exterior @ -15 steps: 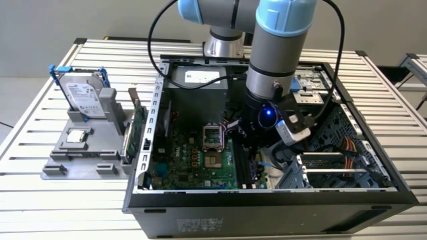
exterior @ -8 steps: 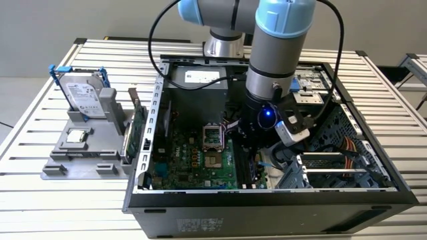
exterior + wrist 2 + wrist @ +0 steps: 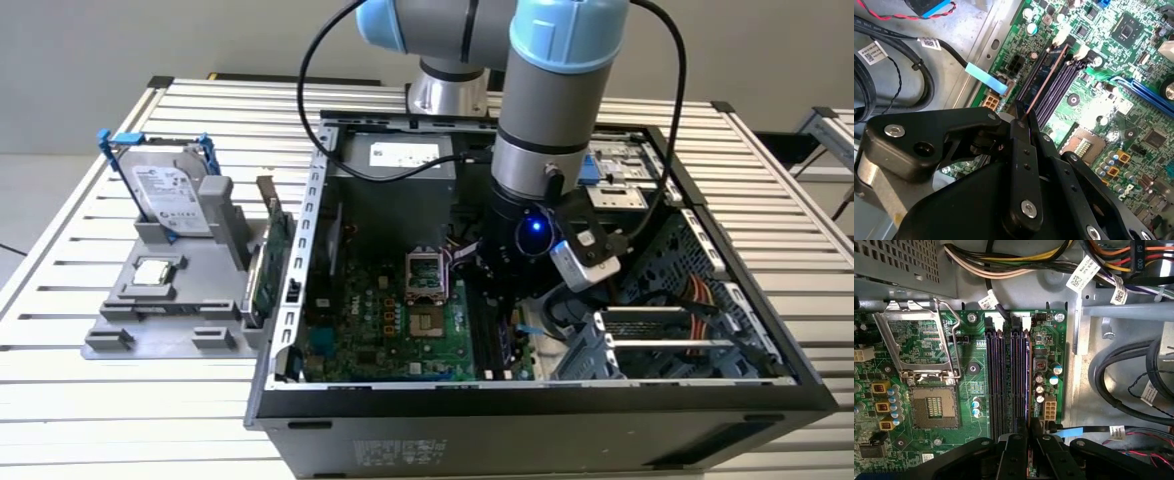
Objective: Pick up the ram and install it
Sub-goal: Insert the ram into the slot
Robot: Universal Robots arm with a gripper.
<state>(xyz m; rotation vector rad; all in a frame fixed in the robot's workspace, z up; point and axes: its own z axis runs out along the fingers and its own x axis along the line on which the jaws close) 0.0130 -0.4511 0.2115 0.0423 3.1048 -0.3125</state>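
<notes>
- The ram point(image 3: 1040, 89), a long thin dark memory stick seen edge-on with a copper-toned edge, stands in the outermost of the dark slots on the green motherboard point(image 3: 1114, 107), running from the gripper's fingertips toward the white slot latches point(image 3: 1082, 51).
- The black two-fingered gripper point(image 3: 1020, 122) sits right at the near end of the stick; its fingers are drawn close together on the stick's thin edge, clamped on it.
- In the first wrist view the gripper point(image 3: 1029, 437) is over the same bank of parallel slots point(image 3: 1006, 380).
- Just beside the slots lie a white power connector point(image 3: 1049, 407), small capacitors point(image 3: 1040, 382) and a light-blue flat cable point(image 3: 986, 78).
- On the other side is the open silver processor socket with its raised metal frame point(image 3: 919, 347).
- Thick black cables point(image 3: 1119, 385) loop near the grey case wall, crowding that side.
- In the exterior view the arm reaches down into the open black computer case point(image 3: 534, 415), between the drive cage point(image 3: 667, 345) and the motherboard.
</notes>
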